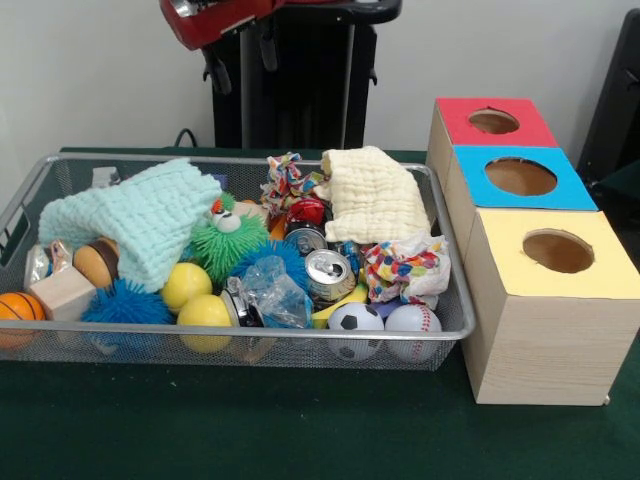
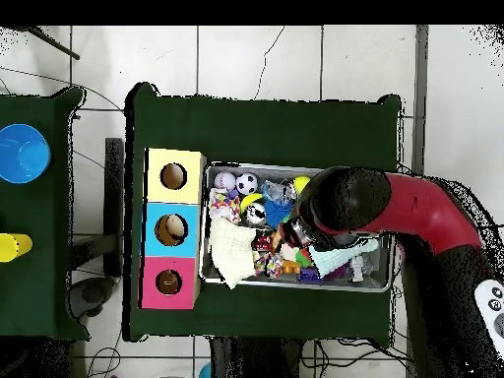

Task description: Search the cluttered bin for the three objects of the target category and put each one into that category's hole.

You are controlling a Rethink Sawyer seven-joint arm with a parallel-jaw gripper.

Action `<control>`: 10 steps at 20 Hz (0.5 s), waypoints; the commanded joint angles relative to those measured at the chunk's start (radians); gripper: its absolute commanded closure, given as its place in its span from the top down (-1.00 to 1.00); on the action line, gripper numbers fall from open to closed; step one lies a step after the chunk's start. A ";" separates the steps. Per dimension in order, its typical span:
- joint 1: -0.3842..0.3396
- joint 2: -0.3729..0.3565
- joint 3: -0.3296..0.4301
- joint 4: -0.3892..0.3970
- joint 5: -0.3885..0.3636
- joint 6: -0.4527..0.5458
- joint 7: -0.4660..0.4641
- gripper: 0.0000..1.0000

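Note:
The silver wire-mesh bin (image 1: 250, 334) sits on the green table, full of mixed items: a mint cloth (image 1: 140, 220), a cream cloth (image 1: 372, 195), a drink can (image 1: 328, 275), a soccer ball (image 1: 355, 320), a baseball (image 1: 412, 320), two yellow balls (image 1: 203, 312), a small basketball (image 1: 18, 308), spiky blue (image 1: 125, 302) and green (image 1: 225, 245) balls, and a wooden block (image 1: 65, 293). My gripper (image 1: 241, 62) hangs open and empty high above the bin's back. In the overhead view the red arm (image 2: 340, 202) covers the bin's (image 2: 386, 285) middle and hides the gripper.
Three wooden boxes with round holes stand in a row beside the bin: red top (image 1: 495, 122), blue top (image 1: 520, 178), yellow top (image 1: 555, 255). They also show in the overhead view (image 2: 170, 229). A side table holds a blue bowl (image 2: 22, 153).

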 commanded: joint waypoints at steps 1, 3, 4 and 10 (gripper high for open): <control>-0.030 0.016 0.066 0.112 0.067 -0.209 0.031 1.00; -0.037 0.013 0.064 0.129 0.074 -0.233 0.020 1.00; -0.038 0.015 0.061 0.134 0.073 -0.246 0.018 1.00; 0.004 0.082 0.001 0.147 -0.008 -0.385 0.081 1.00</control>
